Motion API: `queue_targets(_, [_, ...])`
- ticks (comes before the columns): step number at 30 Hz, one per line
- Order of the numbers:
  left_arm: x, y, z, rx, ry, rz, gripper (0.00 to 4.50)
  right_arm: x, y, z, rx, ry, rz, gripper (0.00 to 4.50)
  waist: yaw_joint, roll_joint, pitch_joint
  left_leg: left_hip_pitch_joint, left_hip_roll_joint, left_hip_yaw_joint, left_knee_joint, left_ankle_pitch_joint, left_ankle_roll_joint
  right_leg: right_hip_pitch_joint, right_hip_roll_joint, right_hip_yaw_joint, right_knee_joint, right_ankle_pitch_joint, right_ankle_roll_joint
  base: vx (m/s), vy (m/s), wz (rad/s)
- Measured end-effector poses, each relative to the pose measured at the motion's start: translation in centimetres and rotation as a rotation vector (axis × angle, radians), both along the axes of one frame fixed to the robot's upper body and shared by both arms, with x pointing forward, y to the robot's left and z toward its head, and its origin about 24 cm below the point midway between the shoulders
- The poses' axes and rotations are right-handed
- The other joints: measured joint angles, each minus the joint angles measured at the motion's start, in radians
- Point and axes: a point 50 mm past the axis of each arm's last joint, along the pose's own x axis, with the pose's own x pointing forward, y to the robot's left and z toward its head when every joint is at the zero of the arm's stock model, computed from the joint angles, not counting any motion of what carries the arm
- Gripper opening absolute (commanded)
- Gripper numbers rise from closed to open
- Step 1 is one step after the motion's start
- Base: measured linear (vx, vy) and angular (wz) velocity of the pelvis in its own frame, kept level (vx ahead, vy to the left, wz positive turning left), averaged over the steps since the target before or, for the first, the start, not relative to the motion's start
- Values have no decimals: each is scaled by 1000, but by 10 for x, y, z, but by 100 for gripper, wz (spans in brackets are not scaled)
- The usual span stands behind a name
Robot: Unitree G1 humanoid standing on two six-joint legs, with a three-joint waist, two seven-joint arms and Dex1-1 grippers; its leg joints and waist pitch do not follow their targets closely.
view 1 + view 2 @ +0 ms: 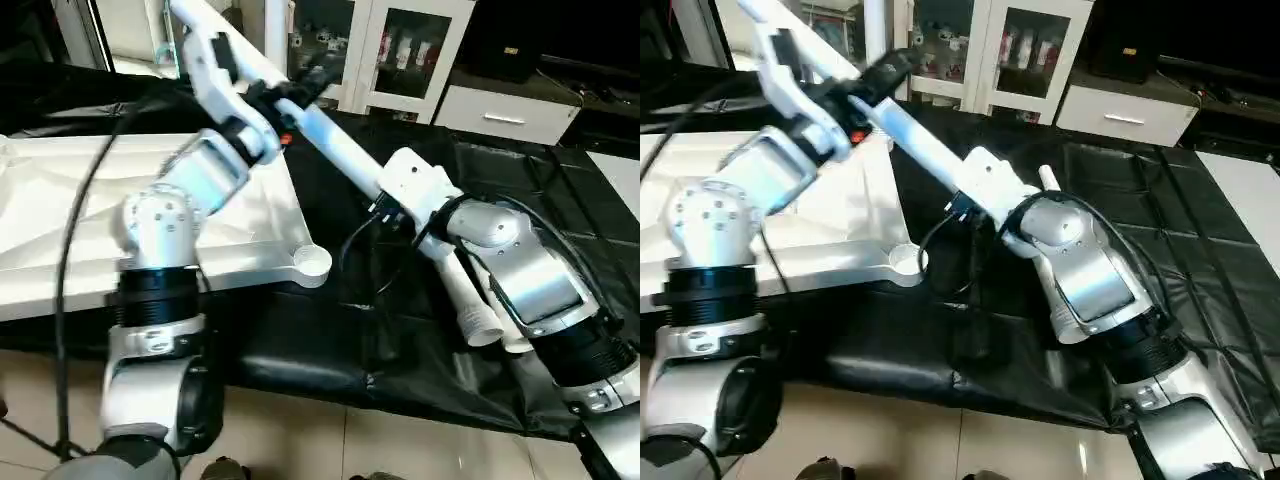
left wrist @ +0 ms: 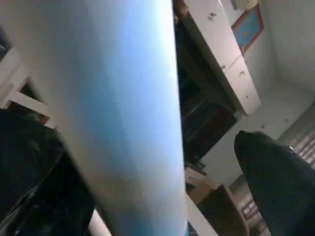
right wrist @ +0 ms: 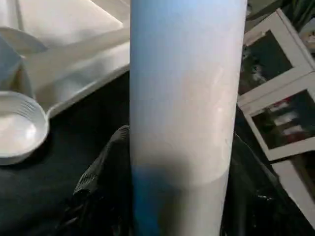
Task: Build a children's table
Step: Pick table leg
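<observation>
1. Table top, the white ribbed slab lying upside down on the black sheet, is my landmark; it sits at the left of the work area, with one round corner socket jutting from its near right corner.

2. Above the top's far right corner, the left gripper hangs with its black fingers spread wide about the middle of the raised leg. In its wrist view one fingertip stands apart from the tube, so I judge it is not clamping anything.

3. Right of the top, the long tapered leg slants from high over that far corner down toward the sheet, clear of the socket.

4. Further right, the right gripper is closed around the leg near its lower end, its jaws about half apart and seated on the tube.

5. Right again, two more legs lie on the sheet beside the right forearm.

6. Handling, as I judge it: the leg looks like hollow plastic, light and stiff, but smooth and tapered, so it may slide or swing in a single hold. A grip nearer the thick end, with the other claw steadying the far end, should steer it best into the socket. The top looks rigid and broad, unlikely to shift under a gentle push.
</observation>
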Motion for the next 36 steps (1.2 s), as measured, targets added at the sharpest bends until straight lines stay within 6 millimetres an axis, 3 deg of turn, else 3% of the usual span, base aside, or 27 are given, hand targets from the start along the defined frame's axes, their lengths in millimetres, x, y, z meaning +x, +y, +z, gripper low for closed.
queue_targets(3, [0, 1, 0, 1, 1, 1, 440, 0, 0, 0, -10, -10, -7, 178, 1, 0, 0, 0, 0, 0, 0, 0, 0, 0, 0, 1, 0, 0, 0, 0, 0, 0])
queue_targets(4, [0, 1, 0, 0, 2, 0, 412, 0, 0, 0, -20, -17, -13, 178, 0, 0, 0, 0, 0, 0, 0, 0, 0, 0, 0, 1, 0, 0, 0, 0, 0, 0])
queue_targets(12, [0, -3, -3, -10, 14, 1, 360, 1, 0, 0, -36, -39, -30, 178, -2, 1, 0, 1, 0, 0, 0, 0, 0, 0, 0, 1, 1, 1, 0, 0, 0, 0])
queue_targets(15, [1, -3, -3, -14, 18, 18, 321, 1, 1, 1, -40, -47, -33, 178, -2, 1, 1, 1, 0, 0, 0, 0, 0, 0, 0, 1, 1, 1, -1, 0, 0, 0])
queue_targets(28, [8, 10, -7, -38, 32, 140, 231, 2, 7, -1, -36, -51, -28, 178, -1, 2, 1, 1, 0, -1, 0, 0, 0, 0, 0, 1, 1, 1, -1, 0, 0, 0])
queue_targets(30, [9, 11, -7, -39, 29, 150, 199, 2, 6, -1, -42, -56, -31, 178, -1, 2, 1, 1, 0, -1, 0, 0, 0, 0, 0, 1, 1, 1, -1, 0, 0, 0])
queue_targets(36, [10, 9, -9, -59, 36, 146, 177, 3, 7, -4, -44, -48, -36, 178, -1, 2, 1, 2, 0, -1, 0, 0, 0, 0, 0, 1, 1, 1, -1, 0, 0, 0])
